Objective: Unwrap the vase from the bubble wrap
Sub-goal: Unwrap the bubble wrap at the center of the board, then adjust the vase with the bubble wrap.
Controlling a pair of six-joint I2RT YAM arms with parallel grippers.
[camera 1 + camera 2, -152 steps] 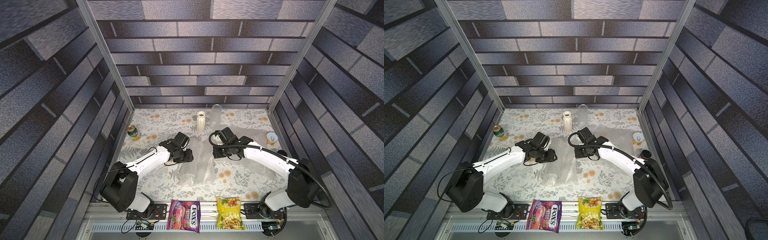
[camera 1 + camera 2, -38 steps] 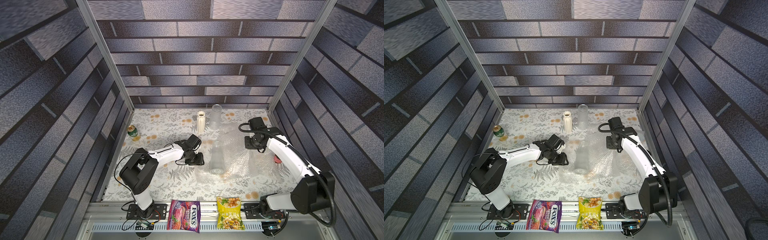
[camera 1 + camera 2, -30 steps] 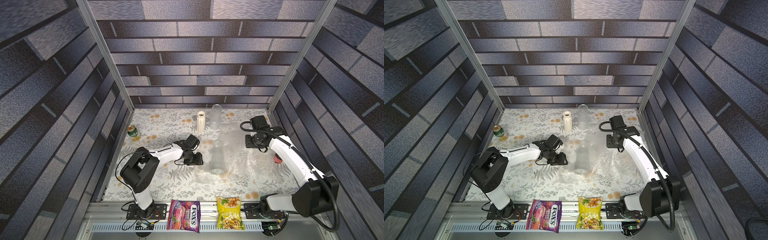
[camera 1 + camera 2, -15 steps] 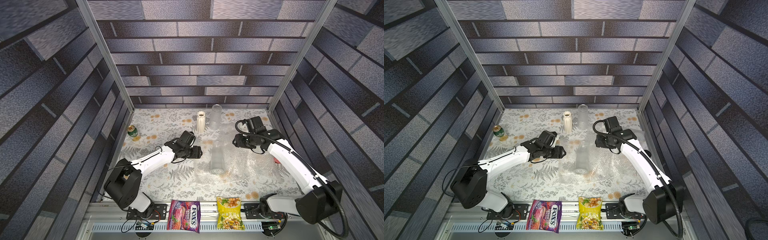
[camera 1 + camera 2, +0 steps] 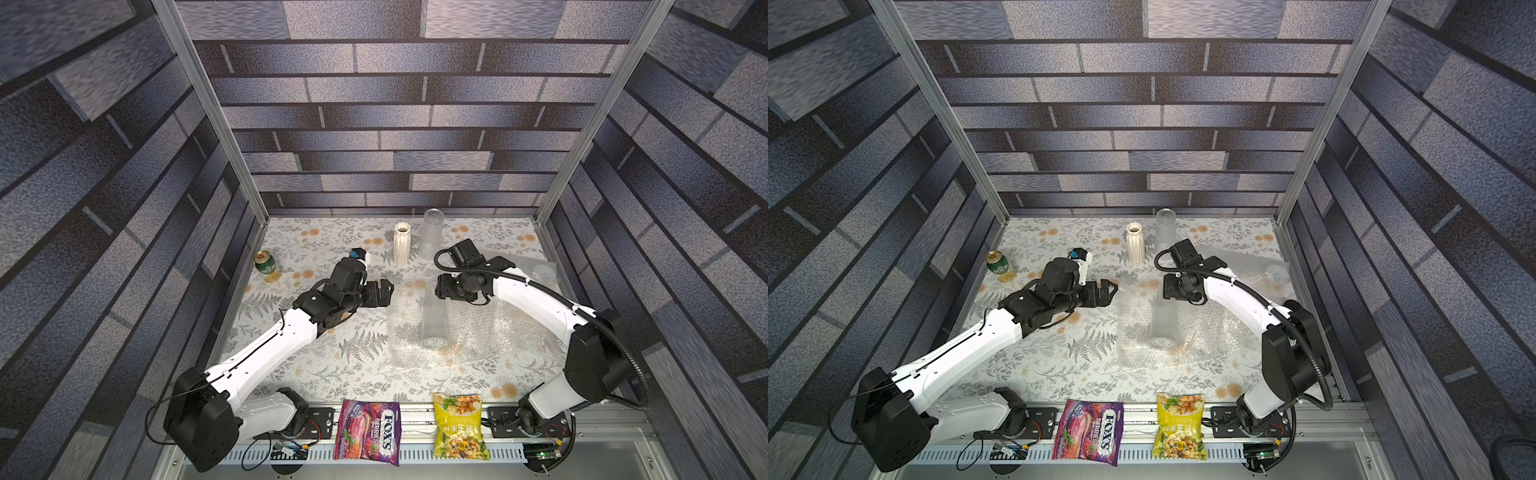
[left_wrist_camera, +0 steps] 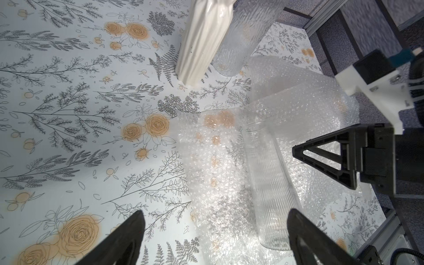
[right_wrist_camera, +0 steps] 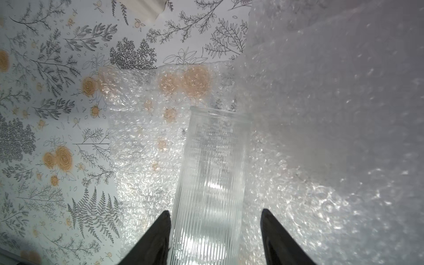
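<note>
The vase [image 5: 434, 320] [image 5: 1163, 320] is a clear ribbed glass cylinder lying bare on its side on the spread bubble wrap [image 5: 494, 332] [image 5: 1219, 332]. A fold of the wrap [image 7: 332, 103] rises behind it. My right gripper [image 7: 215, 211] [image 5: 441, 291] is open and hovers above the vase [image 7: 210, 179] near its far end; both fingers are clear of the glass. My left gripper [image 6: 215, 213] [image 5: 388, 289] [image 5: 1111, 289] is wide open and empty, hovering at the wrap's [image 6: 213, 179] left edge beside the vase [image 6: 270, 188].
A white ribbed vase [image 5: 402, 249] and a tall clear glass cylinder [image 5: 430, 235] stand upright at the back. A green can [image 5: 265, 264] stands at the back left. A purple candy bag [image 5: 368, 430] and a yellow snack bag [image 5: 459, 426] lie on the front rail.
My right gripper has swung from the back right over to the vase's far end, and its jaws have widened. My left gripper has opened wide and drawn back from the vase.
</note>
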